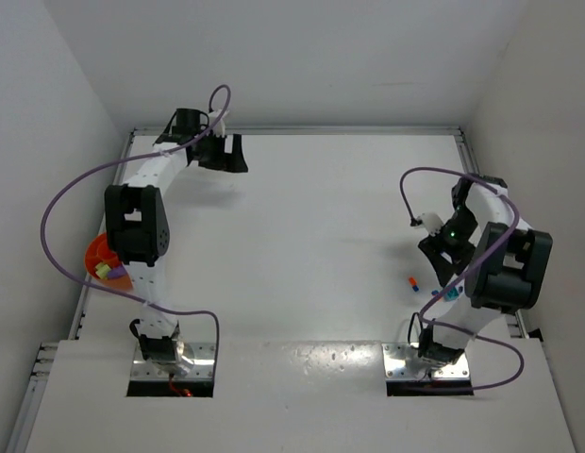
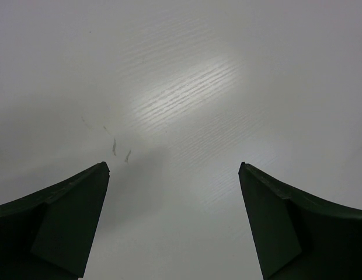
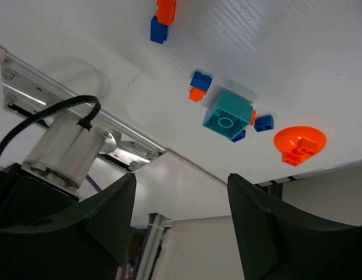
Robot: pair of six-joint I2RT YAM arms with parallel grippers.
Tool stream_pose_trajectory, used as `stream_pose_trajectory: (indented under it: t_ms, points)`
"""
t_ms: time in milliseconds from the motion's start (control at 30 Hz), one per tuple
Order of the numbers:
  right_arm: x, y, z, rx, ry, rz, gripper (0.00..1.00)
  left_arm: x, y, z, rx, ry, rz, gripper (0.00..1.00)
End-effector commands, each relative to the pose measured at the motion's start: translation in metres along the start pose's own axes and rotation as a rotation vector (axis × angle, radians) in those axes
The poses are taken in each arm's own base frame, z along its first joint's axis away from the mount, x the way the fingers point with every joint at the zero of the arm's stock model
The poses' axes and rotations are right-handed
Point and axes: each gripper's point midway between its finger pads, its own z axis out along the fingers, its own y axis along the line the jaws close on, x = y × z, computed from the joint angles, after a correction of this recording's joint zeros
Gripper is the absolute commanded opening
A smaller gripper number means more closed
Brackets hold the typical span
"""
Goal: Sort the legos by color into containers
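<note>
Top external view: my two arms are bolted at the near edge of the white tabletop [image 1: 311, 236], with walls on the left, far and right sides.
Left end effector: my left end effector [image 1: 224, 151] reaches into the far left corner, just short of the far edge rail [image 1: 302, 129]. In the wrist view this end effector [image 2: 173, 166] has its fingers spread wide, with only tabletop between them.
Right end effector: my right end effector [image 1: 442, 260] is folded back near the right side, turned toward my own base post [image 3: 61, 151]. Its fingers [image 3: 286, 233] stand apart and pinch nothing.
Legos: a teal brick [image 3: 228, 115] lies just ahead of those fingers, with small blue and orange bricks [image 3: 198, 86] touching or just beside it. A round orange piece [image 3: 299, 143] sits close to the tabletop's edge.
Orange bowl: the orange bowl [image 1: 96, 253] sits at the left edge, partly hidden under my left arm. It holds lime and purple pieces [image 1: 104, 271].
Room: a broad white stretch of tabletop separates the arms. My right elbow [image 1: 509, 269] is near the right edge.
</note>
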Motion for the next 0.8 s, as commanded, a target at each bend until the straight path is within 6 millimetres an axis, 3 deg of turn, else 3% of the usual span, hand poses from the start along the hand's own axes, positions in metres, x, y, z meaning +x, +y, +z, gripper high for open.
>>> stream_pose_trajectory:
  t_ms: [0,333,500,767]
  points:
    - [0.009,0.009,0.008,-0.03,0.077,0.152,0.65,-0.025,-0.002,-0.009,0.0,-0.062,0.002,0.99]
    - [0.014,-0.019,0.026,0.179,0.049,0.398,0.65,-0.021,-0.001,-0.008,-0.008,-0.053,-0.034,0.99]
    - [0.01,-0.009,0.045,0.126,0.004,0.395,0.66,-0.023,0.001,-0.007,-0.017,-0.06,-0.039,0.99]
    - [-0.006,-0.026,0.052,0.129,-0.128,0.358,0.66,-0.025,0.001,-0.006,-0.016,-0.063,-0.066,0.99]
